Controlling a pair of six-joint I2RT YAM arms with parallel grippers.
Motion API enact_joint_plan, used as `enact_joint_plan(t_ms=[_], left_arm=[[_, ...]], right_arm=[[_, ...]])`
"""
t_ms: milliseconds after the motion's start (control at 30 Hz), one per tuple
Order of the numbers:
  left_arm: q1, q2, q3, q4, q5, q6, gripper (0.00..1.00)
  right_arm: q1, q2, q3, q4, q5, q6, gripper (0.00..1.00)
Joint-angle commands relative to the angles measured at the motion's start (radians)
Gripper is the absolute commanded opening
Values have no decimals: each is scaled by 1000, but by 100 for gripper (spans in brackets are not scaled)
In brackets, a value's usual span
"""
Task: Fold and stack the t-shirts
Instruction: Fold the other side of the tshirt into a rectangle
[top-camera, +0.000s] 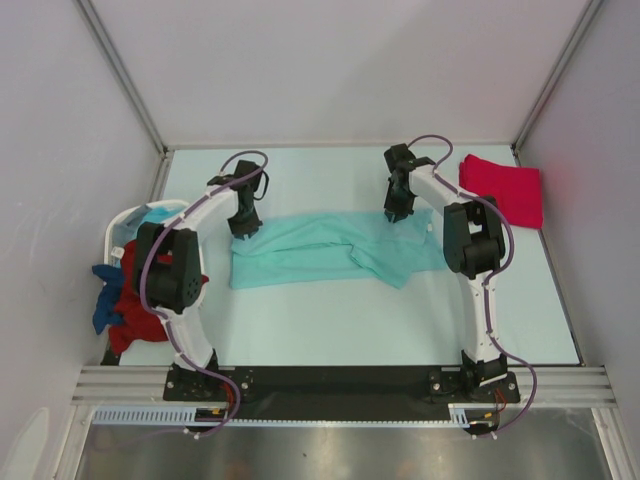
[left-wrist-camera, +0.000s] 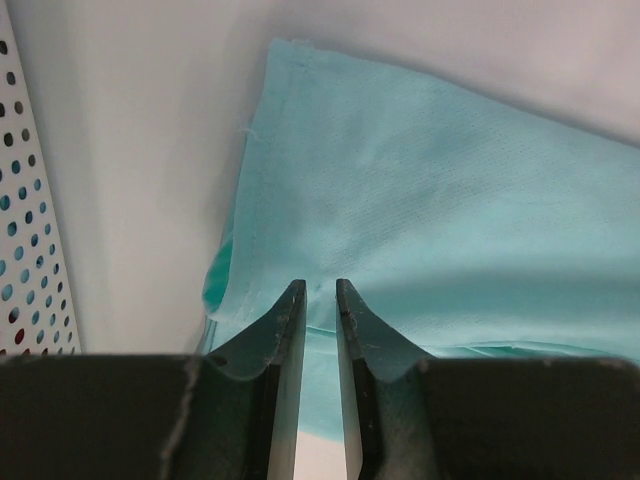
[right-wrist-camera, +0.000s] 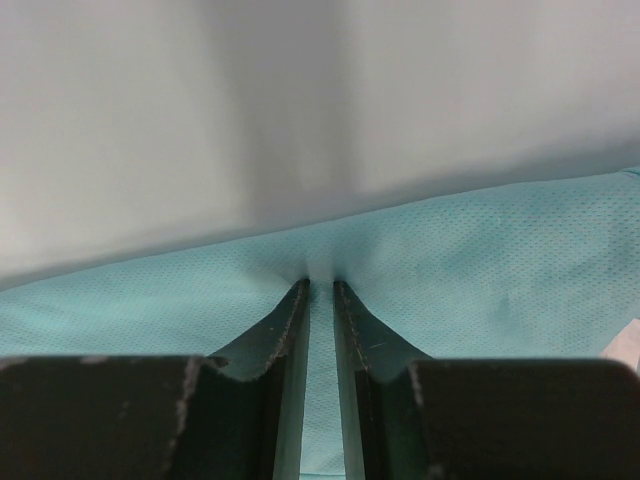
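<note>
The bench (top-camera: 300, 330) carries everything. The teal t-shirt (top-camera: 320, 250) lies on its middle, spread from left to right but wrinkled, with a loose fold on the right part. At the left edge stands the white basket (top-camera: 120, 225), and a dark red t-shirt (top-camera: 140, 320) and a blue t-shirt (top-camera: 105, 305) hang over its side. In the far right corner the pinkish-red t-shirt (top-camera: 500, 190) lies folded, well apart from the teal one.

The left pincer (top-camera: 245, 222) is at the far left corner of the teal t-shirt, the right pincer (top-camera: 398, 212) at its far edge more to the right. The right one is pressed nearly together and pinches this cloth, while the left is slightly open above it; in the right wrist view the cloth puckers at the tips.

We judge that the fold is already partly made. To do it well, we should lift both arms together at the same height, keep the edge tight between them, and bring it toward the near hem so the edges meet.
</note>
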Motion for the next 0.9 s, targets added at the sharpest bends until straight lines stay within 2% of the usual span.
enact_joint_plan(t_ms=[0,367,533,700,867], left_arm=[[10,-36,-21,17,-6,-13,24],[22,-92,-187,53,-6,-19,24],[30,-70,-253,79,7,-16,24],[35,-47,-253,82,14,-11,22],[35,-120,-192,57,-7,-13,23]], right_arm=[[-31,17,-26,30,50,-3,21],[-32,23,-23,29,53,-3,21],[-34,18,-24,29,55,-2,21],[-34,14,-28,27,55,-3,21],[-32,-9,-32,29,59,-3,21]])
